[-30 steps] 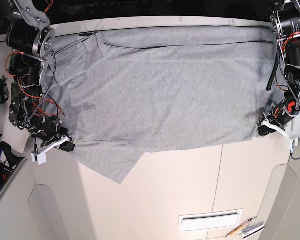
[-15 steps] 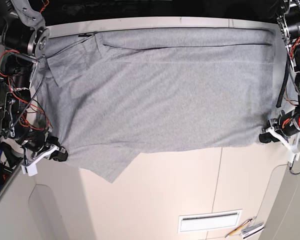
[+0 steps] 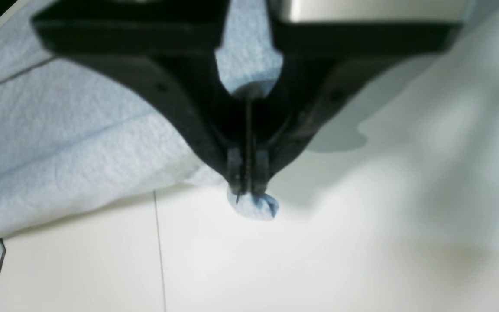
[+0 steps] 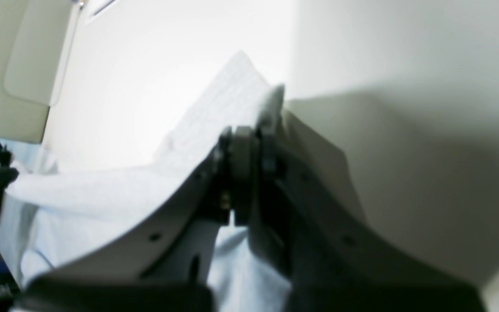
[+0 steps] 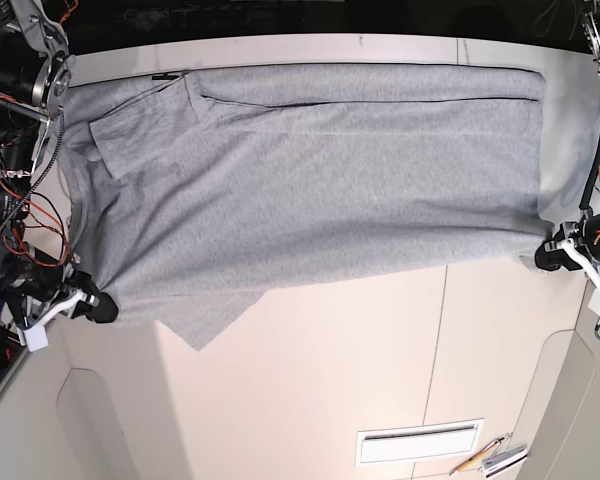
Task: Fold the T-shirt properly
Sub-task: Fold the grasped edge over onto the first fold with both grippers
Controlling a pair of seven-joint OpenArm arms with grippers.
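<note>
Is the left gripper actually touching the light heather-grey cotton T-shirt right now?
Touching. In the left wrist view the left gripper has its jaws shut on a bunched corner of the T-shirt, which pokes out just past the tips.

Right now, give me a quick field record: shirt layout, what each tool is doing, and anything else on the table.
shirt: T-shirt spread wide across the table, plain grey side up
sleeve: one sticks out past the near edge
left tool: shut on a bunched shirt corner
right tool: shut on the opposite shirt corner
stretch: cloth looks taut between both tools
other items: pens at the near table edge
</note>
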